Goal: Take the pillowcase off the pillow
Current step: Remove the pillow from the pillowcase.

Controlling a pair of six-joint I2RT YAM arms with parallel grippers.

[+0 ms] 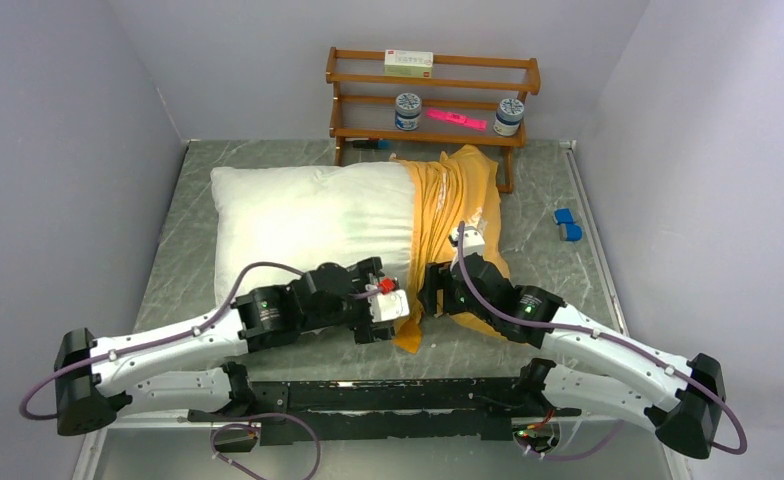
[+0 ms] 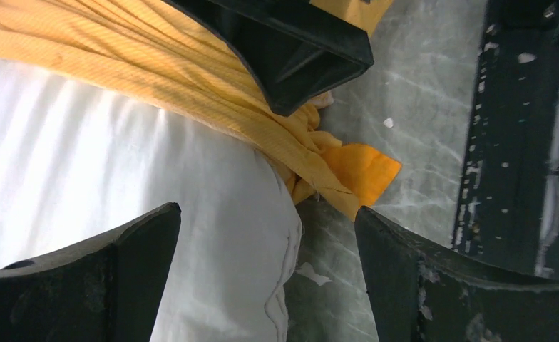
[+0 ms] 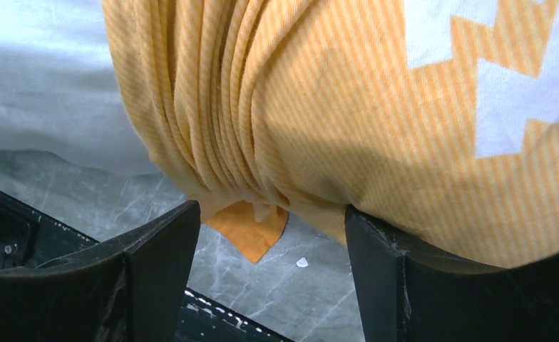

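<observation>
The white pillow (image 1: 308, 215) lies across the table. The orange-yellow pillowcase (image 1: 450, 195) is bunched in folds over its right end, with a loose corner hanging off the near edge. My left gripper (image 1: 396, 308) is open at the pillow's near right corner. In the left wrist view the pillow (image 2: 84, 164) and its seam edge lie between the wide-apart fingers (image 2: 127, 271), with the pillowcase (image 2: 191, 68) beyond. My right gripper (image 1: 431, 297) is open just below the gathered pillowcase (image 3: 312, 107). Its right finger (image 3: 398, 278) touches the fabric's underside, and only table and an orange corner show in the gap.
A wooden rack (image 1: 433, 95) at the back holds two jars, a pink item and a small box. A blue object (image 1: 568, 224) lies at the right. The black base frame (image 1: 388, 395) runs along the near edge. Walls close in on both sides.
</observation>
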